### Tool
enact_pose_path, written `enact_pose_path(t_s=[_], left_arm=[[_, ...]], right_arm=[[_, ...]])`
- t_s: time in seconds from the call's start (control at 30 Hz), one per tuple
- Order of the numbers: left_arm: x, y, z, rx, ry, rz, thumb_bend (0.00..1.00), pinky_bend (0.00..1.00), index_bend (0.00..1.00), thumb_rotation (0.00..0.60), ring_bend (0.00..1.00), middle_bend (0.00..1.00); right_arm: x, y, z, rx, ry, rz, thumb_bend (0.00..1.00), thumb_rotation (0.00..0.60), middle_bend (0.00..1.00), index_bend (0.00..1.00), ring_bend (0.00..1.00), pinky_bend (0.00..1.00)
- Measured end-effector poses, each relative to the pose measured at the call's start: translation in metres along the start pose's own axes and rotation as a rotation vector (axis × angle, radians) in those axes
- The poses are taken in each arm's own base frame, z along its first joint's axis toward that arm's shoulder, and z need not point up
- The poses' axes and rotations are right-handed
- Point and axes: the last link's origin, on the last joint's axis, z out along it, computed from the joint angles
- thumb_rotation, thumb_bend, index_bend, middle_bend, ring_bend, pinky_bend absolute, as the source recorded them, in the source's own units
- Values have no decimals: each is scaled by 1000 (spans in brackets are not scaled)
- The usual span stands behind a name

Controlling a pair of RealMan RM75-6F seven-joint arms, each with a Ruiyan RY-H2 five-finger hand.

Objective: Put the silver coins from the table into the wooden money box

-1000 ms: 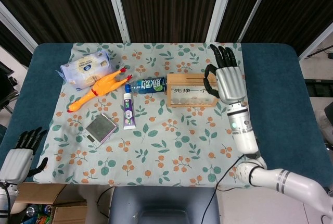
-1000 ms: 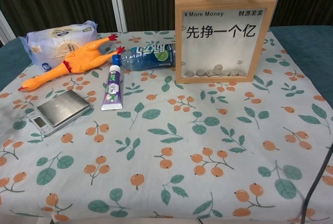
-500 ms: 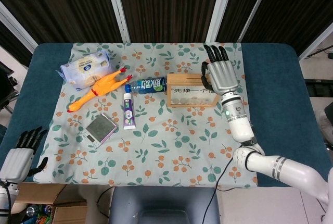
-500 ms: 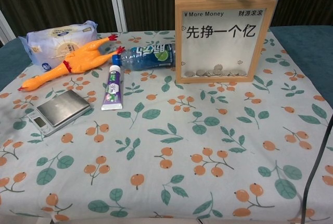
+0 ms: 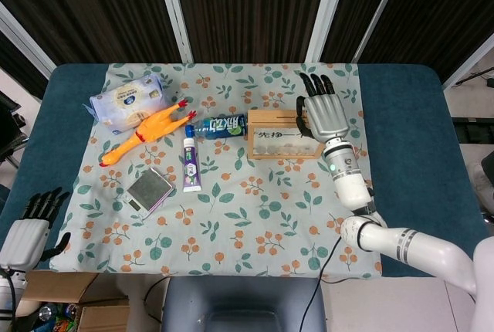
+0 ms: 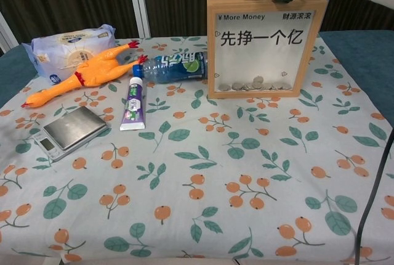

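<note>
At the counter's (image 5: 401, 116) near left corner, the left hand (image 5: 27, 230) hovers empty, fingers apart. Farther back, the wooden money box (image 6: 265, 46) stands upright with silver coins (image 6: 253, 84) inside; the right hand (image 5: 323, 112) hovers over its top, thumb and finger pinched, holding a coin.

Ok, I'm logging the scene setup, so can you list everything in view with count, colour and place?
wooden money box: one, light wood frame with clear front, far right of cloth, upright
silver coins: several, silver, piled inside the box bottom, one in the right hand
water bottle: one, blue label, lying left of box
toothpaste tube: one, purple and white, before the bottle
rubber chicken: one, orange, far left
tissue pack: one, white-blue, behind chicken
pocket scale: one, silver, near left
tablecloth: one, floral, over blue table
left hand: at table's near left edge, holding nothing
right hand: over the box's right end
</note>
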Motion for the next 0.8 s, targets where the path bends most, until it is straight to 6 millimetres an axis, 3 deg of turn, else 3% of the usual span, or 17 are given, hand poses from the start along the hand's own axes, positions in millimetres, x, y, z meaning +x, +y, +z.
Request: enact_pose_path(t_s=[0.1,0.17,0.23,0.27,0.3,0.43,0.53,0.63,0.8], left_arm=[[0,0,0,1,0,0,375,0,0,600,0,0],[0,0,0,1,0,0,376,0,0,600,0,0],[0,0,0,0,0,0,376,0,0,600,0,0],[0,0,0,0,0,1,376,0,0,600,0,0],[1,0,0,0,1,1,376,0,0,600,0,0],[2,1,0,-1,7,0,376,0,0,600,0,0],[3,1,-1,-2,15,-2,376,0,0,600,0,0],[5,1,-2,-3,23,-2,376,0,0,600,0,0],[8,2,-4,-7,41,-3,375,0,0,600,0,0]], right_arm=[[-1,1,0,-2,-3,-3,617,600,163,657,0,0],[-1,2,0,2,-3,-6,617,600,142,442,0,0],[0,4,-2,5,2,-4,609,600,74,132,0,0],[1,5,-2,6,9,0,598,600,36,34,0,0],[2,6,-3,7,17,4,584,600,11,0,0,0],[11,14,-11,12,77,7,544,600,0,0,0,0],[20,29,-29,8,126,6,529,600,0,0,0,0],[25,51,-62,2,159,-12,506,600,0,0,0,0],[10,108,-148,-88,154,-69,485,600,0,0,0,0]])
